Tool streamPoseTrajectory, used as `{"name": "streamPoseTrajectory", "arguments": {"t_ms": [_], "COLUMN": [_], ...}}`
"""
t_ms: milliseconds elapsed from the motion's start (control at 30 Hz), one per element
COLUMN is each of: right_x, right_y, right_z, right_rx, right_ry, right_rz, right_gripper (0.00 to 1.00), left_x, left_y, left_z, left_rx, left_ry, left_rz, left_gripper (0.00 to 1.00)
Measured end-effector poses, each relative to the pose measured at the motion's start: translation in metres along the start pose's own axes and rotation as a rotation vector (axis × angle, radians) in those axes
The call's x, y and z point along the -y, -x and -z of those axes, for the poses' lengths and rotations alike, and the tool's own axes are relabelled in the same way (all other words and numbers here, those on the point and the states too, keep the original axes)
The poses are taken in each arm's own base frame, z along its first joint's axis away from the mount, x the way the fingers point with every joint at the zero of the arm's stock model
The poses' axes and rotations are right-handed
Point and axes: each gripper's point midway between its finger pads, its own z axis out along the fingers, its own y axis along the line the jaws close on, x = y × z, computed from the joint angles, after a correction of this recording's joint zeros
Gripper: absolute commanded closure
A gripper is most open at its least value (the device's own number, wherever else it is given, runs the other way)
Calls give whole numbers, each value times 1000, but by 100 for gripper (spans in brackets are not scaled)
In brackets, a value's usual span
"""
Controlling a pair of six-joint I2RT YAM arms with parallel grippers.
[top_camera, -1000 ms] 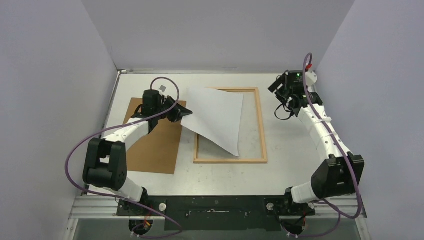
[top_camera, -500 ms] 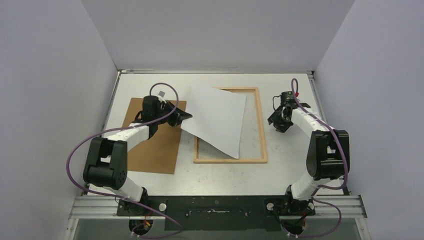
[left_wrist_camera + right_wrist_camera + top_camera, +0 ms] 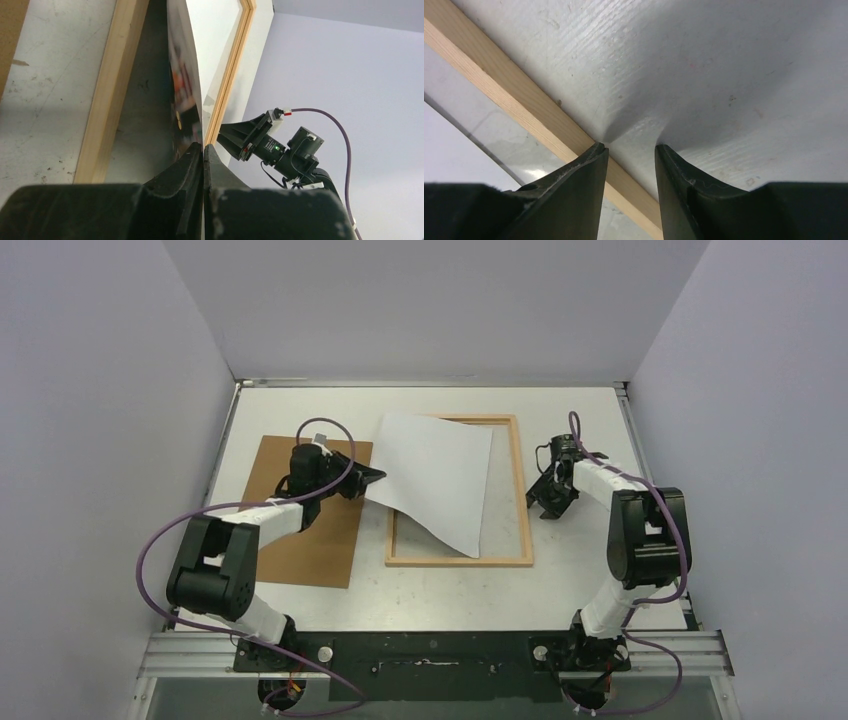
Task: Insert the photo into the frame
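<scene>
The photo (image 3: 435,475) hangs white back up, tilted over the light-wood frame (image 3: 522,490), with its lower corner resting inside the frame. My left gripper (image 3: 372,475) is shut on the photo's left edge. In the left wrist view the print (image 3: 187,75) rises edge-on from my closed gripper (image 3: 203,146) above the frame rail (image 3: 107,100). My right gripper (image 3: 545,505) sits low at the table just outside the frame's right rail. Its jaws (image 3: 630,147) stand partly open with nothing between them, and the left fingertip is at the rail (image 3: 509,85).
A flat brown backing board (image 3: 310,540) lies on the table left of the frame, under my left arm. Grey walls close in the table on the left, back and right. My right arm (image 3: 280,150) shows beyond the frame in the left wrist view.
My right arm has swung down and inward from the back right to the frame's right rail, and its jaws have narrowed. The left gripper keeps its hold on the photo, barely shifted.
</scene>
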Motion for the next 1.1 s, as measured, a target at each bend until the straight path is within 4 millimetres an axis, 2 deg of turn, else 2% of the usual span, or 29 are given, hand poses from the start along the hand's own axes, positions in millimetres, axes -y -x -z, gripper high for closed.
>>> {"name": "streamPoseTrajectory", "arguments": {"t_ms": [333,467,633,800,1100], "right_x": [-19,-27,-29,-29,-29], "right_y": [-26,-35,-36,-36,-36], "right_z": [1,2,1,1,1], "right_rx": [-63,-74,-73,-72,-72], "right_ry": [58,77,86,86,86], "right_rz": [33,42,36,36,36], "right_gripper": [60,60,60,60,60], "left_x": [-1,-4,-4,-15,-10], "left_y": [-1,-9,-19,-24,-31], "left_z": [6,6,2,-4,-11], "left_rx": [41,36,-2,-37,-9], "left_ry": [52,79,64,84,51], "left_rz": [68,69,66,64,89], "left_gripper": [100,100,100,100,100]}}
